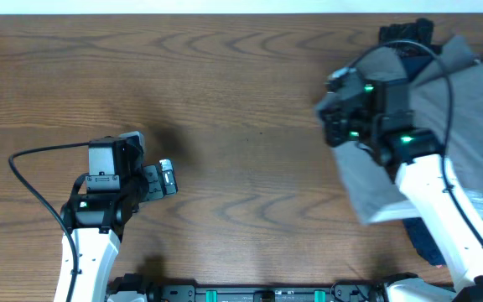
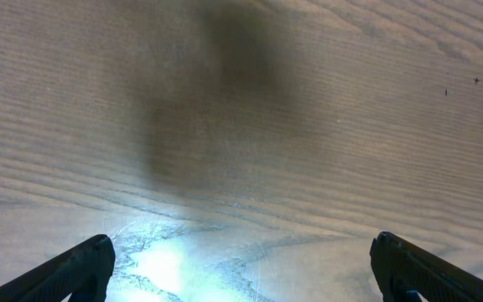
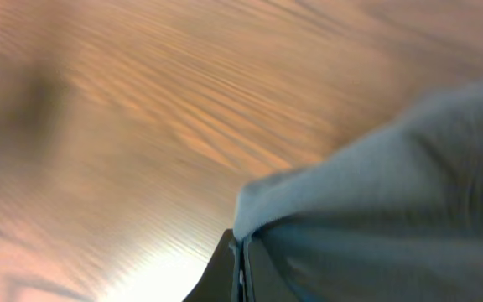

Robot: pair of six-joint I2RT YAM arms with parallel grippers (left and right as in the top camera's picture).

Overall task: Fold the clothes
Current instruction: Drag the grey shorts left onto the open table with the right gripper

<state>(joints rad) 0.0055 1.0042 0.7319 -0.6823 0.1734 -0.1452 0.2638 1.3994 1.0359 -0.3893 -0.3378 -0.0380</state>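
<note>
The olive-grey shorts (image 1: 468,109) hang bunched at the right side of the table, lifted off the wood. My right gripper (image 1: 342,113) is shut on an edge of the shorts; in the right wrist view the cloth (image 3: 392,193) is pinched between the closed fingers (image 3: 240,268) and drapes over them. My left gripper (image 1: 166,178) is open and empty, well above bare wood at the left; its two fingertips (image 2: 241,268) show wide apart in the left wrist view. The waistband, button and pockets are not visible.
A dark blue garment (image 1: 430,239) lies under the right arm near the front right edge. A black object (image 1: 405,33) sits at the back right edge. The wooden table (image 1: 241,101) runs between the two arms.
</note>
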